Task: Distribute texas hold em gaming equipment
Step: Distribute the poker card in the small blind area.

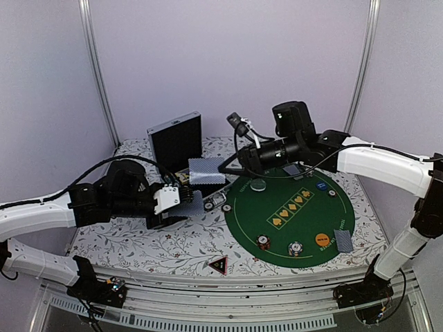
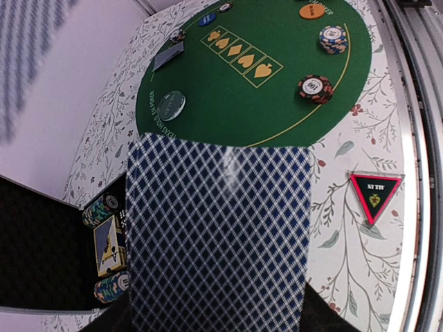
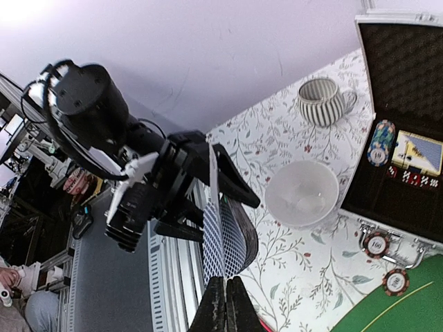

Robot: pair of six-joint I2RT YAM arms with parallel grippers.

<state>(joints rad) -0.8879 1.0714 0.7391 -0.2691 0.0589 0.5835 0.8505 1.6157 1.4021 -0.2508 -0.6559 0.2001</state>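
My left gripper (image 1: 181, 203) holds a deck of grey-blue-backed playing cards (image 1: 194, 203) over the floral table, left of the green mat (image 1: 291, 218). In the left wrist view the top card's back (image 2: 218, 235) hides the fingers. My right gripper (image 3: 225, 294) is shut on the edge of one card (image 3: 223, 242) at that deck; the same card (image 1: 206, 171) shows from above. On the mat lie stacks of poker chips (image 1: 263, 241) (image 1: 295, 247), an orange disc (image 1: 322, 239), a blue disc (image 1: 321, 186), a white disc (image 1: 258, 185) and two dealt cards (image 1: 343, 240) (image 1: 292, 169). The black red-edged triangle (image 1: 219, 265) lies near the front edge.
An open black case (image 1: 174, 142) stands at the back left with chip stacks (image 3: 381, 142) and a card box inside. A white bowl (image 3: 302, 194) and a striped mug (image 3: 322, 101) sit near it. Two loose chips (image 3: 377, 243) (image 3: 395, 281) lie by the case.
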